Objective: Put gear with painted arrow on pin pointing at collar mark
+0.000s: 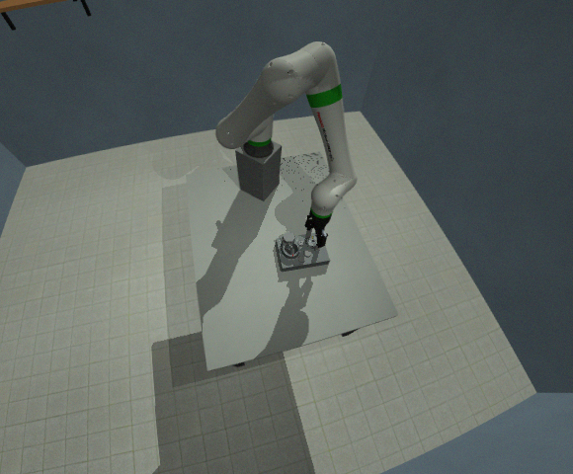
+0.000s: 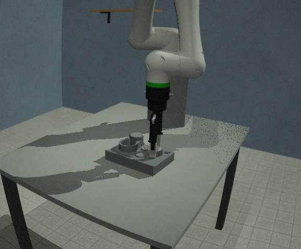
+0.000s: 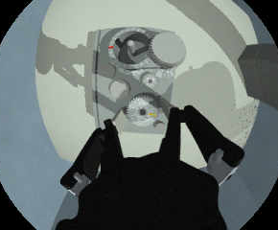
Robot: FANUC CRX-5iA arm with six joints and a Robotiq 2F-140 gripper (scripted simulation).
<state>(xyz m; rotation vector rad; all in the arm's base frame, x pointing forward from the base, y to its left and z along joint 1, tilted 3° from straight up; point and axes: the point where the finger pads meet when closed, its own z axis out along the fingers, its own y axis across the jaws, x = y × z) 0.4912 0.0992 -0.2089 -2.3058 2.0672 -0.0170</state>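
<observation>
Top view: high, far, looks down on whole table [image 1: 256,306] and arm. Exterior: near table height, closer, faces arm from opposite side. Wrist: above gripper [image 3: 142,129], looks down, nearest. All three share case [image 2: 145,164].
</observation>
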